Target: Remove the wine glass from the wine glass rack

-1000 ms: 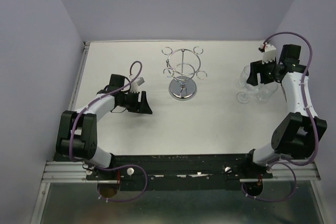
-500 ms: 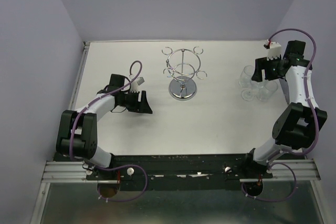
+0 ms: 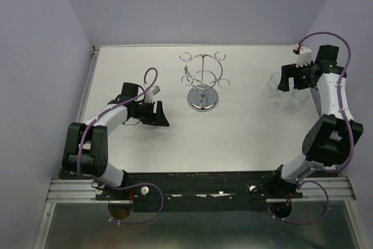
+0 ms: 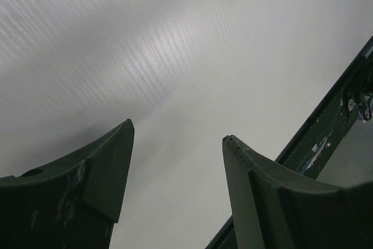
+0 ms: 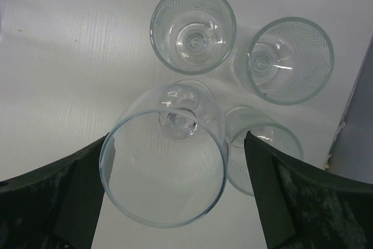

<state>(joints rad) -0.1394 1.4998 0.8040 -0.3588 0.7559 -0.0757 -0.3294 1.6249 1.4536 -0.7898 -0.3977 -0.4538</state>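
With the wine glass rack (image 3: 203, 80) bare, the right gripper (image 5: 178, 141), jaws spread either side of the upright wine glass (image 5: 163, 185), should rise straight, sparing the neighbouring glasses (image 5: 193, 28); the left gripper (image 4: 178, 135) gapes empty.

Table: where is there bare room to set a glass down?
Bare between the rack and the glasses, and in front of the rack toward the near edge. Crowded far right: four glasses bunched under the right gripper.
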